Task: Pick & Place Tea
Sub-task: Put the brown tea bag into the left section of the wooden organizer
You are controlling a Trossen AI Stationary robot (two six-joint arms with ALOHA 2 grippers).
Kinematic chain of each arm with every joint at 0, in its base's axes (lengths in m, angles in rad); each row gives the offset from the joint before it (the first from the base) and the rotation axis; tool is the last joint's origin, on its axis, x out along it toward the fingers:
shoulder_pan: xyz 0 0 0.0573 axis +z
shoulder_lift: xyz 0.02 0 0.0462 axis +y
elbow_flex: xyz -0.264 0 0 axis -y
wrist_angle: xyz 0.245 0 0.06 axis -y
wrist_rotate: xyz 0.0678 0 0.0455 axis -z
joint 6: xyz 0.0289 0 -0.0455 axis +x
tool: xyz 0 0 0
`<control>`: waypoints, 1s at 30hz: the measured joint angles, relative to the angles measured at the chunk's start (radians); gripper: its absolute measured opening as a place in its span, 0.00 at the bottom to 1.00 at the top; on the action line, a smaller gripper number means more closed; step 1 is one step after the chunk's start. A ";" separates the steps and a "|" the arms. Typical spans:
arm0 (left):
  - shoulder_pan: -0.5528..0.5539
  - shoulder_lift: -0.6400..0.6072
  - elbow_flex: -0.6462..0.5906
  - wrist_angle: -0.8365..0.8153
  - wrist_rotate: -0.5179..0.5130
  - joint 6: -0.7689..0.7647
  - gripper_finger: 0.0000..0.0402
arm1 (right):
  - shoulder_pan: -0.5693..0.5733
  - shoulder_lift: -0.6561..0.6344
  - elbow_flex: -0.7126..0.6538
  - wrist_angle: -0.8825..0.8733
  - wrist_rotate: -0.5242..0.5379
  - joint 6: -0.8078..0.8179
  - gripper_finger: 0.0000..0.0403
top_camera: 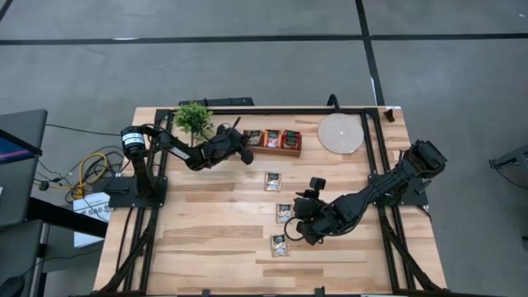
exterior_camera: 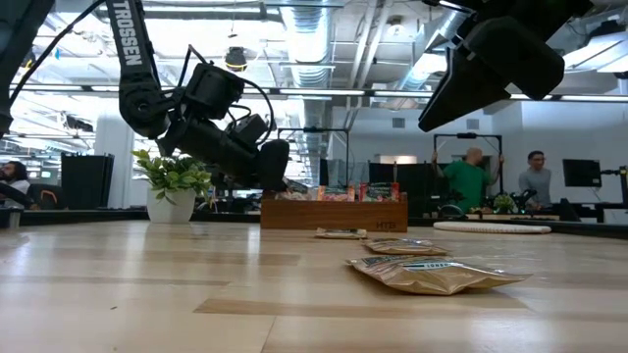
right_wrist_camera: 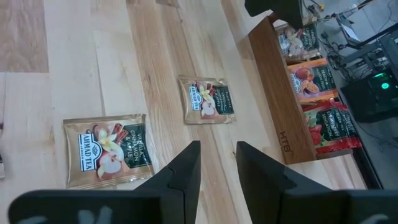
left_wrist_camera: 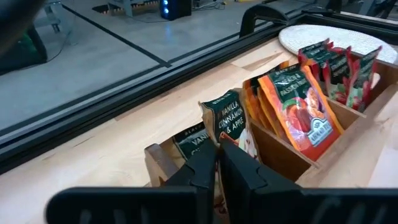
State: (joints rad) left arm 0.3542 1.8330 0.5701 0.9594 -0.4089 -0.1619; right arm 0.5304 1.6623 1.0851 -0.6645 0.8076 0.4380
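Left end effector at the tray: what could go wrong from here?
1. The left end effector pinches a vanilla sachet over the tray's end compartment; it stands tilted against a divider and could catch there or spring out on release.
2. The right end effector hangs open between two loose sachets; descending from here could miss both.

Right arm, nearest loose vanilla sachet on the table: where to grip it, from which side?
Judging from the right wrist view, the sachet lies flat on the table, print up, so only its edges offer grip. I'd bring the right gripper, which is open, straight down from above and pinch across one short side edge, probably tilting to get a finger under the thin rim. Its neighbour sachet lies apart.
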 joint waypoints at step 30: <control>-0.081 -0.186 -0.001 -0.062 -0.026 0.128 0.36 | 0.000 0.000 0.000 -0.002 0.001 -0.001 0.24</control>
State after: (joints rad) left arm 0.2736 1.6466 0.5694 0.8978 -0.4353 -0.0342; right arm 0.5304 1.6623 1.0851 -0.6662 0.8081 0.4374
